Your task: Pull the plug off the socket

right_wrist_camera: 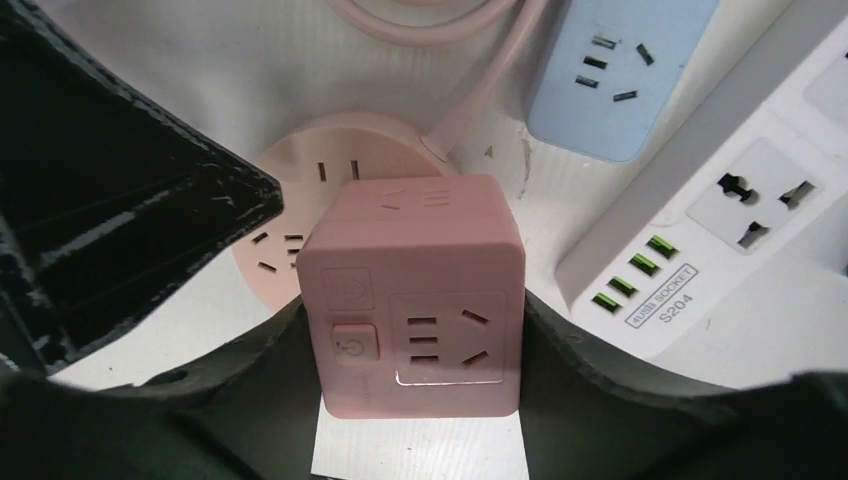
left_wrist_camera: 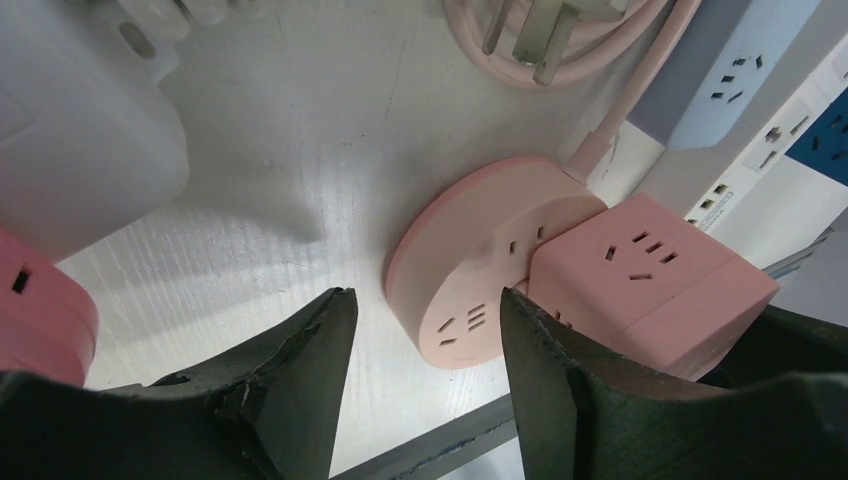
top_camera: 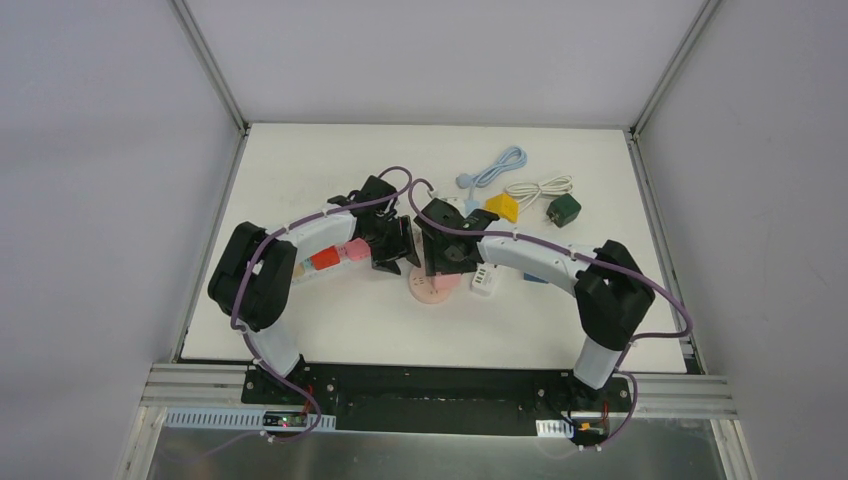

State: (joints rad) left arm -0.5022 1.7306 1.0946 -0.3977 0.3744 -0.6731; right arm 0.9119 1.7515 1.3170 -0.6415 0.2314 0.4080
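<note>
This is a robotics lab test cell. A white tabletop [top_camera: 330, 320] is boxed in by plain grey panels [top_camera: 100, 150] on aluminium posts [top_camera: 212, 65]. Well on the near side of the pink socket [left_wrist_camera: 460, 260], a left arm [top_camera: 300, 235] and a right arm [top_camera: 540, 255], both trailing purple cable, are bolted to an aluminium rail [top_camera: 190, 383] beside small lit circuit boards [top_camera: 290, 420]. Only test props lie around the socket: a white strip [right_wrist_camera: 700, 230] and a blue strip [right_wrist_camera: 610, 70] just beside it, and a yellow adapter [top_camera: 502, 207], a green adapter [top_camera: 563, 210] and coiled cords [top_camera: 540, 187] beyond it.
</note>
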